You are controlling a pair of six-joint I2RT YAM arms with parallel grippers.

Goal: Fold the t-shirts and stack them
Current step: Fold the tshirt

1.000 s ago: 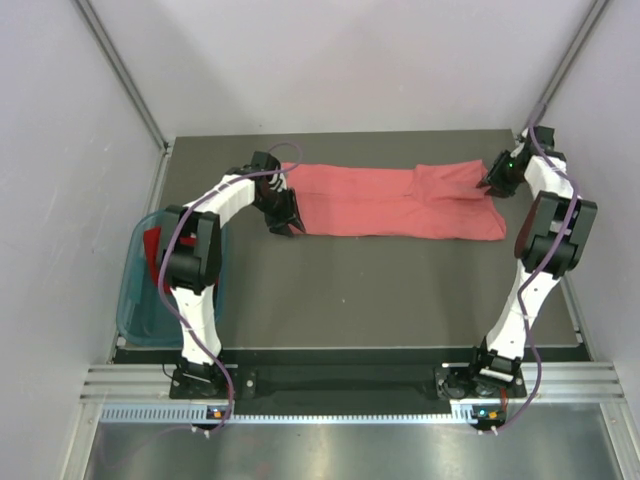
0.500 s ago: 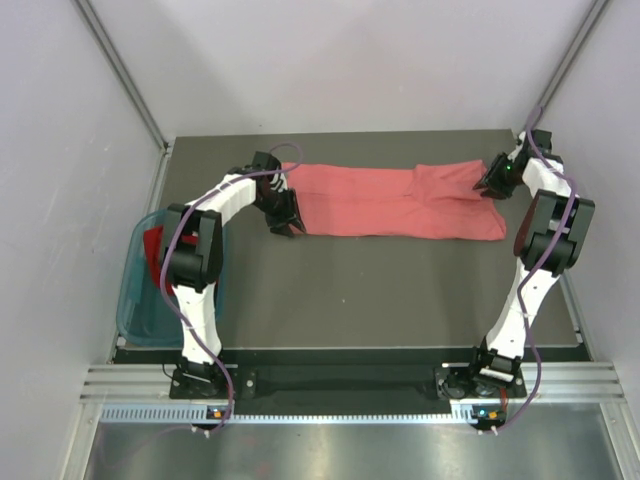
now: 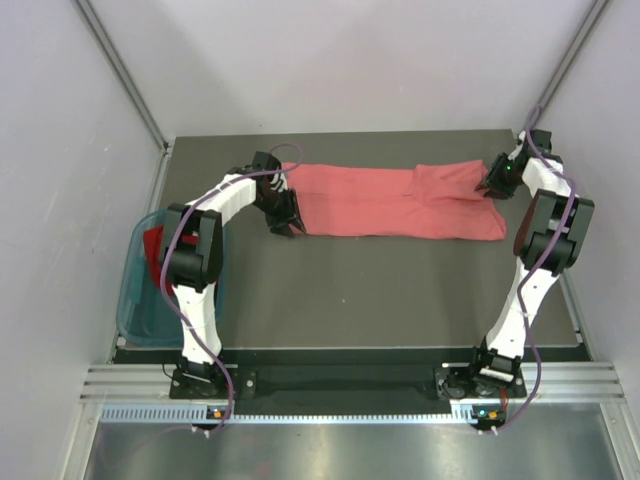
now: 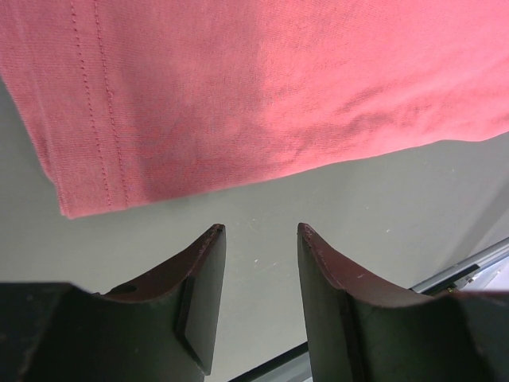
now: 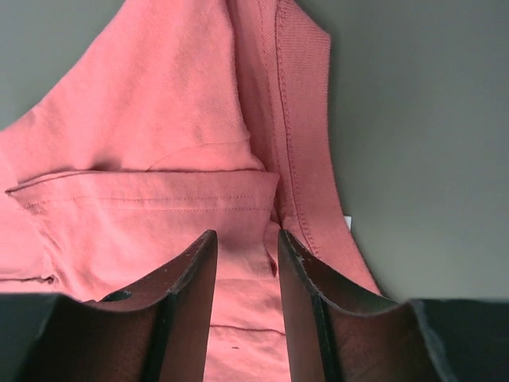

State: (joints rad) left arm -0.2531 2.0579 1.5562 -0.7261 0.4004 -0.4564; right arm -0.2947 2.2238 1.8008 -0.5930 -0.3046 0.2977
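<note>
1. The left pincer (image 4: 258,231) is released. Its two dark fingers stand apart with only the bare grey tabletop (image 3: 350,290) between them, and it grips nothing.
2. Just ahead of those fingertips lies the stitched hem corner of the light salmon-pink cloth t-shirt (image 3: 390,200). The cloth is near the fingers but apart from them, and none of it lies in the gap.
3. The right pincer (image 5: 246,232) is likewise parted. It is poised over the shirt's opposite end, where the ribbed neck band and a turned-over sleeve lie. Pink cloth shows through the gap, lying flat and not pinched as far as the wrist view tells.
4. The shirt lies as a long narrow band across the far part of the tabletop. Its long axis runs left to right, from one pincer to the other, so each arm is nearest its own end: left at the hem, right at the neck.
5. As a judgement, the next fold probably brings one end over the other along that axis. The left pincer would first have to reach forward onto the hem, while the right only needs to drop and close.
6. Farther out, a darker deep red cloth t-shirt (image 3: 150,245) sits in a teal plastic basket (image 3: 128,310) at the tabletop's left edge. It is well apart from both pincers and on the left arm's side.
</note>
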